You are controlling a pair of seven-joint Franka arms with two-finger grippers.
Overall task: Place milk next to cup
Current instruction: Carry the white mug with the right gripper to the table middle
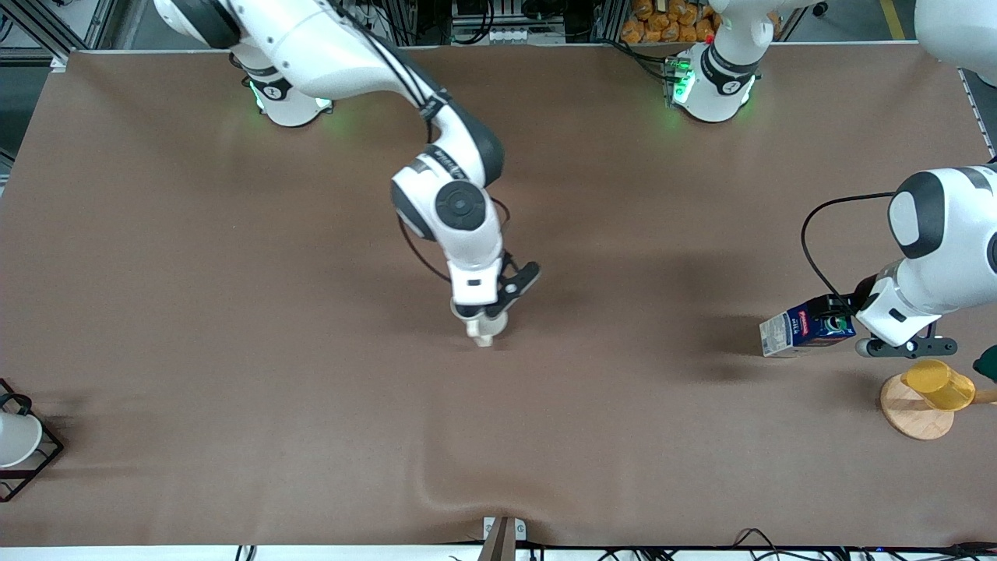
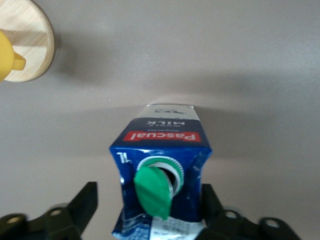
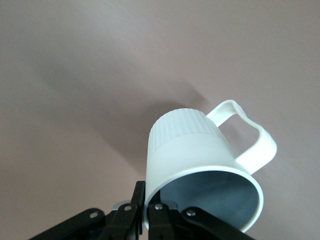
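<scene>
The milk (image 1: 802,327), a dark blue carton with a red label and a green cap, stands upright near the left arm's end of the table. My left gripper (image 1: 847,321) is closing on its top. In the left wrist view the black fingers (image 2: 212,202) flank the carton (image 2: 160,137). The cup (image 1: 483,331), off-white with a grey inside and a loop handle, is at the middle of the table. My right gripper (image 1: 484,315) is shut on its rim, one finger inside and one outside. The right wrist view shows the cup (image 3: 190,145) tilted, low at the cloth.
A translucent yellow cup (image 1: 938,383) hangs on a wooden mug stand with a round base beside the left gripper, nearer to the front camera; both show in the left wrist view (image 2: 30,45). A white cup in a black wire frame (image 1: 15,440) stands at the right arm's end.
</scene>
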